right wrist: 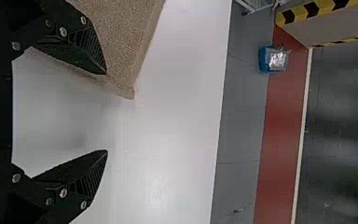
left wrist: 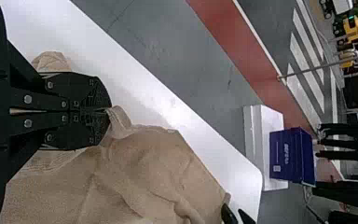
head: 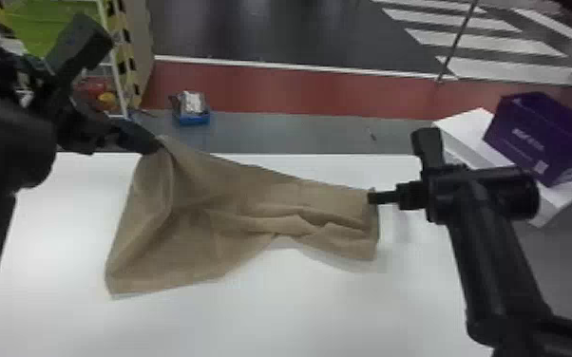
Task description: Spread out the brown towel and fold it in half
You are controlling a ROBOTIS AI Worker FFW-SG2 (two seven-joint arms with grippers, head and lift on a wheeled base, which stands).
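Note:
The brown towel [head: 233,204] lies wrinkled on the white table, its left far corner raised by my left gripper [head: 154,145]. In the left wrist view, my left gripper [left wrist: 107,111] is shut on a pinch of the towel [left wrist: 135,172]. My right gripper [head: 370,197] is at the towel's right edge, near its far right corner. The right wrist view has my right gripper [right wrist: 106,112] wide open, one finger over the towel [right wrist: 126,46] by its corner and the other over bare table.
The white table [head: 299,313] ends just beyond the towel. Past its right far corner, a purple box [head: 537,135] rests on a white box [head: 470,123]. A blue container [head: 194,116] sits on the floor beyond the table, near a rack at the far left.

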